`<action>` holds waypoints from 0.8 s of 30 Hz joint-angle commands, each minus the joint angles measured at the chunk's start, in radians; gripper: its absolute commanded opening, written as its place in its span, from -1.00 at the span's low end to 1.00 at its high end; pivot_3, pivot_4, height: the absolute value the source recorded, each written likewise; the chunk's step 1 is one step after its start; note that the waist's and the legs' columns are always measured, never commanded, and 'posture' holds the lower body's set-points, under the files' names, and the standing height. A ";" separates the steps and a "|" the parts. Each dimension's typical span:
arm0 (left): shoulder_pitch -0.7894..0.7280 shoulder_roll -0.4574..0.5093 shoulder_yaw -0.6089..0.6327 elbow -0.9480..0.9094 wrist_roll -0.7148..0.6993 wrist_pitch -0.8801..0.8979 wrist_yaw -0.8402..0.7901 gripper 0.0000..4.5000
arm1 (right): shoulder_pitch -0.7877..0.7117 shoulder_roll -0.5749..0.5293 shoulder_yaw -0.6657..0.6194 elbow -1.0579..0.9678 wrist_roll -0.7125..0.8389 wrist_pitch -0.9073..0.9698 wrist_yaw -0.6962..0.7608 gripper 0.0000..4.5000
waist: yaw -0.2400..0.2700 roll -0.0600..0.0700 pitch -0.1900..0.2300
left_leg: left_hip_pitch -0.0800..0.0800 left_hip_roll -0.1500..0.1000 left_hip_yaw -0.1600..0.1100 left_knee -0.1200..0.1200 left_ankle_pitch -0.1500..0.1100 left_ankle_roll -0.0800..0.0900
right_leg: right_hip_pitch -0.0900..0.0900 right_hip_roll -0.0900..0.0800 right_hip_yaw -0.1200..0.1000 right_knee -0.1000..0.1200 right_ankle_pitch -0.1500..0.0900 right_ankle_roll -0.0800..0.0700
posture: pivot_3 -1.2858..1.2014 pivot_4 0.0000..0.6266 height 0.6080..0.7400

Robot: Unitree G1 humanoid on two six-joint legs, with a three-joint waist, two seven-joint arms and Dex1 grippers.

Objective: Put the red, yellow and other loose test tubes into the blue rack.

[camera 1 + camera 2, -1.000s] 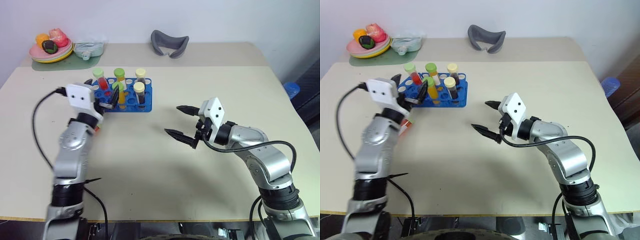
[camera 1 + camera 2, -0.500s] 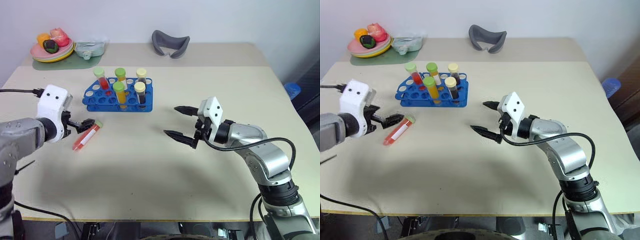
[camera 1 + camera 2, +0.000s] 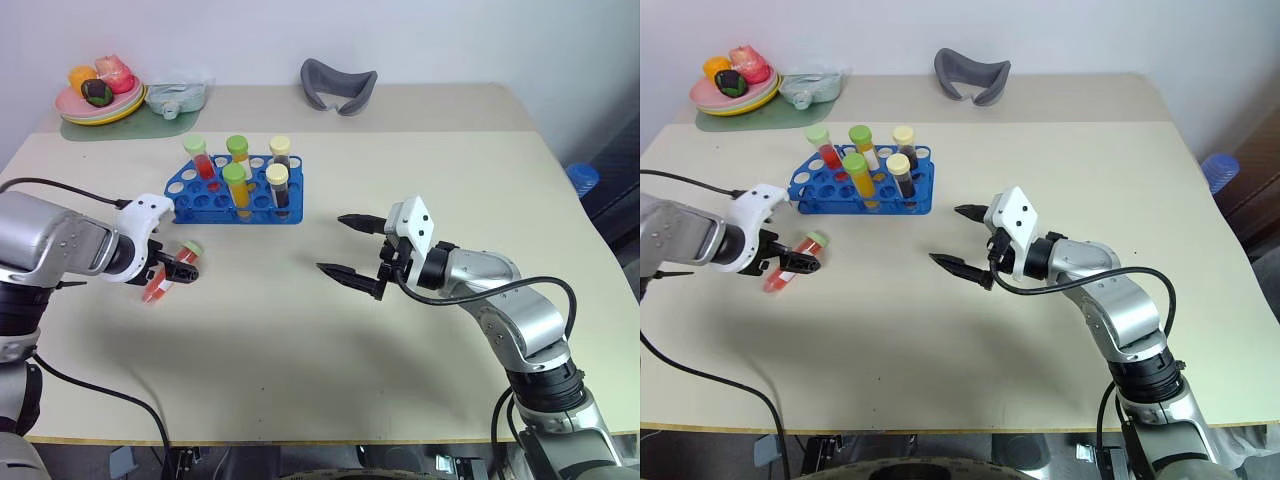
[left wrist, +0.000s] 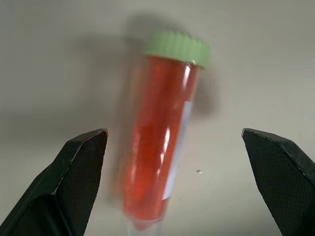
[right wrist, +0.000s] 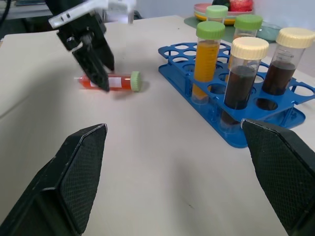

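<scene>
Red tube [image 3: 166,276] lying flat on bench [image 3: 300,330], between spread fingers of left pincer [image 3: 172,271], not gripped yet. Blue rack [image 3: 238,196] beyond, already holding five tubes. Right pincer [image 3: 350,246] hanging wide, empty, well apart. One tube seemingly remaining.

Head stereo pair: both eyes look forward and down over the beige table [image 3: 300,330], sharing the blue rack [image 3: 205,200] and both arms. Left wrist camera: points down, very near the lying red test tube [image 4: 160,142]. Right wrist camera: looks level across the tabletop, sharing that tube, the rack and the left gripper [image 5: 96,61] with the head views.
</scene>
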 commanded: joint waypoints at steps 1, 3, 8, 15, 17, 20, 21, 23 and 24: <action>-0.061 0.043 -0.105 0.038 0.061 -0.060 -0.111 0.99 | 0.004 0.009 -0.006 -0.049 0.005 -0.015 -0.010 1.00 | 0.000 0.000 0.000 | 0.000 0.000 0.000 0.000 0.000 0.000 | 0.000 0.000 0.000 0.000 0.000 0.000 | 0.03 -0.52 1.00; -0.087 0.060 -0.173 0.063 0.114 -0.110 -0.163 0.99 | 0.008 0.009 -0.006 -0.055 0.006 -0.014 -0.016 1.00 | 0.000 0.000 0.000 | 0.000 0.000 0.000 0.000 0.000 0.000 | 0.000 0.000 0.000 0.000 0.000 0.000 | 0.03 -0.52 1.00; -0.170 0.064 -0.296 0.184 0.253 -0.228 -0.281 0.99 | 0.025 0.012 -0.002 -0.072 0.005 -0.012 -0.029 1.00 | 0.001 0.000 0.000 | -0.001 0.000 0.000 0.000 0.000 0.000 | 0.000 0.000 0.000 0.000 0.000 0.000 | 0.03 -0.52 1.00; -0.185 0.055 -0.371 0.227 0.350 -0.260 -0.417 0.99 | 0.026 0.020 0.003 -0.072 0.004 -0.015 -0.038 1.00 | 0.001 0.000 0.000 | -0.001 0.000 0.000 0.000 0.000 0.000 | 0.000 0.000 0.000 0.000 0.000 0.000 | 0.03 -0.52 1.00; -0.188 0.045 -0.364 0.230 0.350 -0.237 -0.444 0.99 | 0.025 0.022 0.005 -0.069 0.003 -0.018 -0.038 1.00 | 0.001 0.000 0.000 | -0.001 0.000 0.000 0.001 0.000 0.000 | 0.000 0.000 0.000 0.000 0.000 0.000 | 0.03 -0.52 1.00; -0.183 0.039 -0.361 0.229 0.366 -0.225 -0.463 0.77 | 0.022 0.026 0.009 -0.066 0.001 -0.021 -0.037 1.00 | 0.000 0.000 0.000 | -0.001 0.000 0.000 0.001 0.000 0.000 | 0.000 0.000 0.000 0.000 0.000 0.000 | 0.03 -0.52 1.00; -0.178 0.039 -0.361 0.228 0.375 -0.226 -0.465 0.64 | 0.021 0.027 0.010 -0.065 0.001 -0.022 -0.037 1.00 | 0.000 0.000 0.000 | -0.001 0.000 0.000 0.001 0.000 0.000 | 0.000 0.000 0.000 0.000 0.000 0.000 | 0.03 -0.52 1.00; -0.169 0.035 -0.355 0.232 0.385 -0.220 -0.466 0.19 | 0.019 0.029 0.012 -0.064 0.001 -0.023 -0.037 1.00 | 0.000 0.000 0.000 | -0.001 0.000 0.000 0.001 0.000 0.000 | 0.000 0.000 0.000 0.000 0.000 0.000 | 0.03 -0.52 1.00; -0.166 0.033 -0.351 0.234 0.391 -0.217 -0.463 -0.01 | 0.019 0.030 0.013 -0.064 0.001 -0.023 -0.036 1.00 | 0.000 0.000 0.000 | -0.001 0.000 0.000 0.001 0.000 0.000 | 0.000 0.000 0.000 0.000 0.000 0.000 | 0.03 -0.52 1.00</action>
